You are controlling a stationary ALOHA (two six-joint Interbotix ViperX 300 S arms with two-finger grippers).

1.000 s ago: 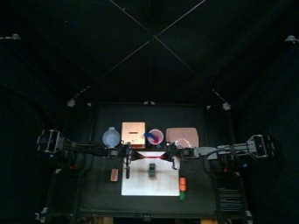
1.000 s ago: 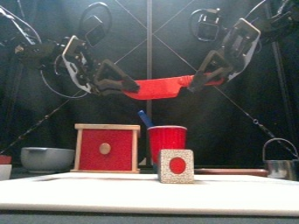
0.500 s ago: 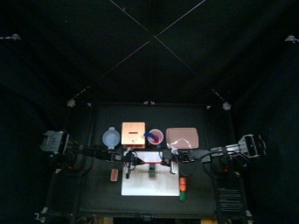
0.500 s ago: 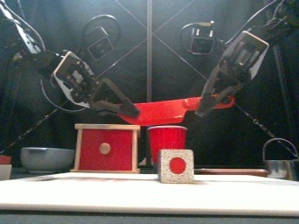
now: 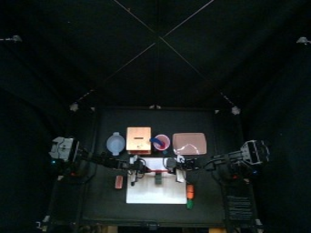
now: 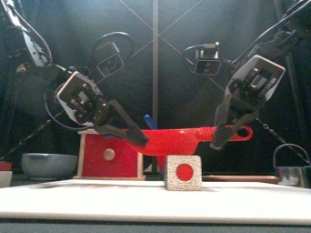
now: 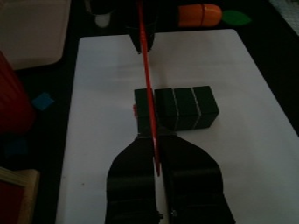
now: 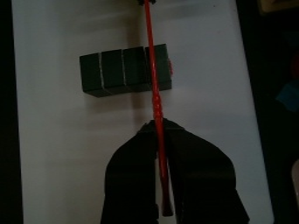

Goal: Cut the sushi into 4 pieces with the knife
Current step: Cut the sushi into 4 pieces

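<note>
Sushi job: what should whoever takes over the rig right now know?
Left gripper: shut on one end of the knife.
Right gripper: shut on the other end.
The knife is held level, above the sushi and across it, not touching.
The sushi lies whole on the board.
Done: the knife is picked up and placed over the roll.
Left: every cut, to make 4 pieces.

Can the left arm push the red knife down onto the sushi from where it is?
Probably yes. The left gripper and right gripper hold the knife level, right over the sushi, and nothing sits between them.
</note>
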